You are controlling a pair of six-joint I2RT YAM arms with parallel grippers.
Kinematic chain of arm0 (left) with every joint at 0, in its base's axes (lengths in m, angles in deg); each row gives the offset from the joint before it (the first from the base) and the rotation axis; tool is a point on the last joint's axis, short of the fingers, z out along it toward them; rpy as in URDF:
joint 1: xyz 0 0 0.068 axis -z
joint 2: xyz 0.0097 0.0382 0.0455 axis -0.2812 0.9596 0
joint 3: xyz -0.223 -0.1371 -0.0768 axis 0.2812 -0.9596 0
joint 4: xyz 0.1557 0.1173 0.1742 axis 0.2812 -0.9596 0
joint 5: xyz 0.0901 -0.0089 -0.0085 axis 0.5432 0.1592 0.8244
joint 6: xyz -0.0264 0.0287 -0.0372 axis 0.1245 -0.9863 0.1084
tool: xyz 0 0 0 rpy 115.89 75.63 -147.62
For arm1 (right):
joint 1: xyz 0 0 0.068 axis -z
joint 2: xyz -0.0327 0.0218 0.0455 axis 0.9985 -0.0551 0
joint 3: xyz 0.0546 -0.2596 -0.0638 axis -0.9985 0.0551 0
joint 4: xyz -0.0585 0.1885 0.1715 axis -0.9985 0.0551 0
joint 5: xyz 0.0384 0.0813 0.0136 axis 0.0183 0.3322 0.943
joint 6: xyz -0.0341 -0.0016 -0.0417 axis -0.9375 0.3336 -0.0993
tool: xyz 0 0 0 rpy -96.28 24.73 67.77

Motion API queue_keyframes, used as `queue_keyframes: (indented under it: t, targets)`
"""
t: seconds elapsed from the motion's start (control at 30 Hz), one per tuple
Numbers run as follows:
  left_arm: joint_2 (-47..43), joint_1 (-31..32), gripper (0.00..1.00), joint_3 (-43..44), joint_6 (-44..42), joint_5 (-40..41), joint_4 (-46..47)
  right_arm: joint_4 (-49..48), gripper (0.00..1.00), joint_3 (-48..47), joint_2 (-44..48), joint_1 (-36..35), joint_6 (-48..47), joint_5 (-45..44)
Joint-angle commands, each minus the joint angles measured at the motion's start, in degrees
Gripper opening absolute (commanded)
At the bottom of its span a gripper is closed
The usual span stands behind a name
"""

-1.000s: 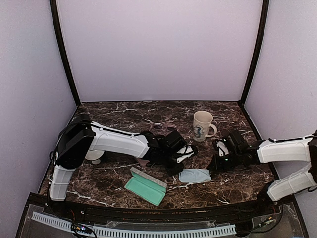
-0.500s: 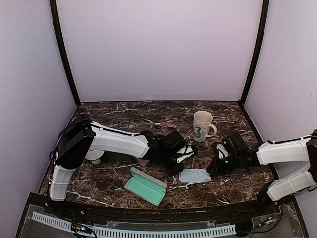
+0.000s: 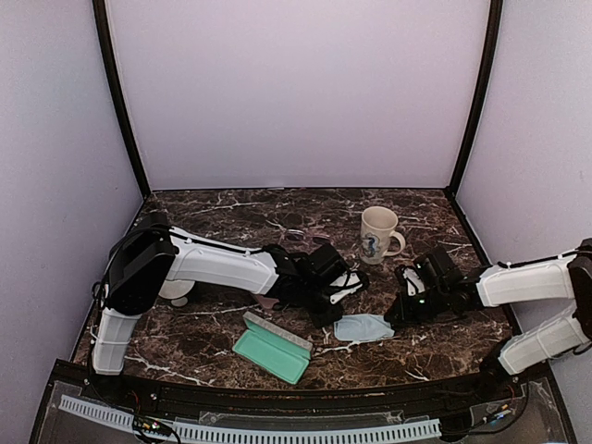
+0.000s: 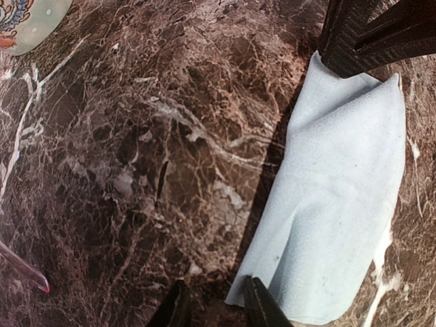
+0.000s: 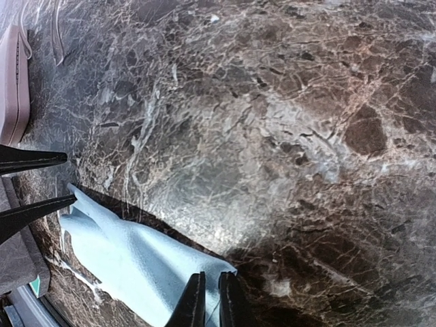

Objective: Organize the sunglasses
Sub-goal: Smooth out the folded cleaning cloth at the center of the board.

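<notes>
A thin dark pair of sunglasses [image 3: 303,238] lies behind my left arm, left of the mug. Only a translucent pink temple tip [image 4: 24,269] of the other pair shows, at the left wrist view's edge. Between my grippers a light blue cloth [image 3: 363,326] lies flat. My left gripper [image 3: 335,313] is low at the cloth's left corner [image 4: 238,296]; its jaws stand apart over bare marble and one finger [image 4: 259,308] touches the cloth's edge. My right gripper [image 5: 211,303] is closing on the cloth's right corner [image 5: 216,267].
An open grey case [image 3: 271,347] with a green lining lies near the front edge, left of the cloth. A white mug [image 3: 377,234] stands behind the grippers. A pale pink case [image 5: 12,82] lies beyond the left gripper. Something pinkish [image 3: 268,301] pokes out under the left forearm.
My right gripper stayed at the cloth's right corner and its jaws narrowed. The left arm and the cloth have barely moved.
</notes>
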Motion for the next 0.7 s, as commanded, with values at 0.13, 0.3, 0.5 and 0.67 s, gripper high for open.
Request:
queue_keyframes:
  t: [0.13,0.3,0.5,0.67]
  targets:
    - [0.12,0.03,0.29,0.76,-0.49,-0.12,-0.62,-2.45,0.03,0.69,-0.70,0.18,0.46,-0.43]
    - [0.06,0.02,0.29,0.64,-0.50,0.09,-0.90,-1.64,0.00,-0.25,-0.89,0.20,0.45,-3.47]
    - [0.04,-0.01,0.29,0.74,-0.47,1.52,-1.60,3.12,0.00,-2.05,-0.33,0.23,0.62,-9.78]
    - [0.07,0.04,0.29,1.09,0.52,3.96,-2.28,5.09,0.00,-2.06,1.47,0.15,0.76,-12.41]
